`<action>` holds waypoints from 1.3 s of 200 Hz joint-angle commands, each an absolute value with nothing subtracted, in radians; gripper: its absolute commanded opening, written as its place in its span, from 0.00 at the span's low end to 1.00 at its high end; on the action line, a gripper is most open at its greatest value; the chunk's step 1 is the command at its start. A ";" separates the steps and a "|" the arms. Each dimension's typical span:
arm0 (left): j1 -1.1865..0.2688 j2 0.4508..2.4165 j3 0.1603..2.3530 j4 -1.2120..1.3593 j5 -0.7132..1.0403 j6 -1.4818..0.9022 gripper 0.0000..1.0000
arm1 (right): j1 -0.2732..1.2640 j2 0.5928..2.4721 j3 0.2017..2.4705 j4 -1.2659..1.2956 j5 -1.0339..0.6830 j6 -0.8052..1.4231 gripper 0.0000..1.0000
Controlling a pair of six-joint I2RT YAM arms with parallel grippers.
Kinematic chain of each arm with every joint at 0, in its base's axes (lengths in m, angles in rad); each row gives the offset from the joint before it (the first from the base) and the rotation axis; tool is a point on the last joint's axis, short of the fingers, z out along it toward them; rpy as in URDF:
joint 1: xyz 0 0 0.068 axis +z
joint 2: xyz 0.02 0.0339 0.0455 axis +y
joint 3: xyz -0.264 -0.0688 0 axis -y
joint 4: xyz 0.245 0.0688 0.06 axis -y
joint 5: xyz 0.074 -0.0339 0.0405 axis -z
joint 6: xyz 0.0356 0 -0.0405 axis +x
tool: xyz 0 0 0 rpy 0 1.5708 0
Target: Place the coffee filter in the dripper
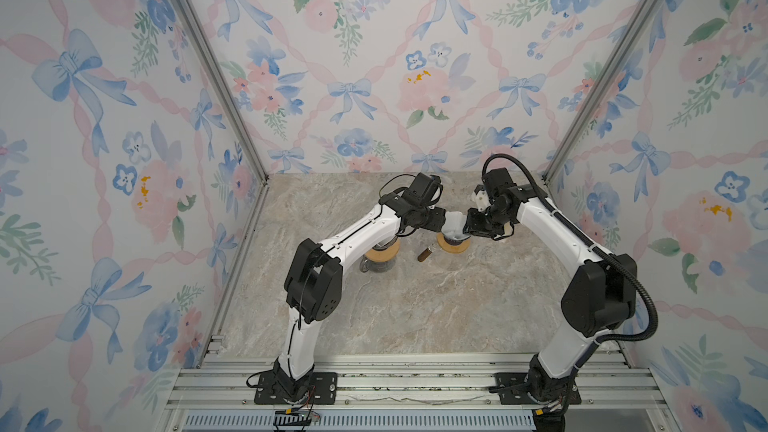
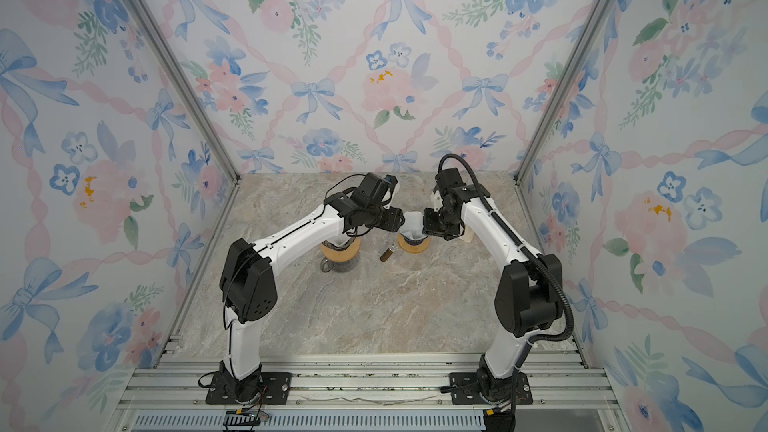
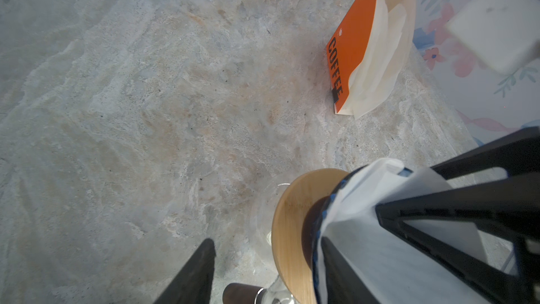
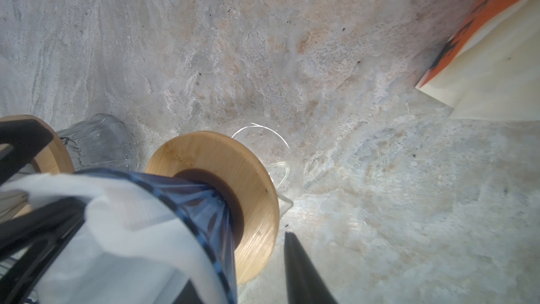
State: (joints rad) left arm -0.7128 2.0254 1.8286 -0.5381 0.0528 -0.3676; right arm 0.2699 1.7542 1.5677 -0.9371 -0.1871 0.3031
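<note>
The dripper is blue ribbed glass with a wooden collar, and it stands on a clear glass carafe at mid-table. The white coffee filter sits in its mouth, crumpled and rising above the rim. My left gripper is open. One finger is inside the filter and the other is outside, away from the collar. My right gripper is also open and straddles the opposite rim, its outer finger clear of the glass.
An orange COFFEE filter box with pale filters lies near the back right wall. A second wooden-collared glass vessel stands under my left arm. The carafe's brown handle points toward my left.
</note>
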 commanded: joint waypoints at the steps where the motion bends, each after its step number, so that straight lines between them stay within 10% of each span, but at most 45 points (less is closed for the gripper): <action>1: -0.703 2.002 1.798 -0.577 0.026 -0.350 0.54 | 0.265 1.767 1.558 -0.963 -0.179 0.293 0.36; 153: -0.701 1.951 1.913 -0.576 0.063 -0.345 0.67 | 0.276 1.614 1.553 -0.855 -0.239 0.293 0.47; 260: -0.704 1.735 1.804 -0.569 -0.144 -0.206 0.94 | 0.275 1.317 1.341 -0.547 -0.010 0.172 0.96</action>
State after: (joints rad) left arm -0.7116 1.8084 1.8545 -0.5564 -0.0498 -0.2630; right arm 0.2756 1.3811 1.4017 -0.6712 -0.0826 0.2245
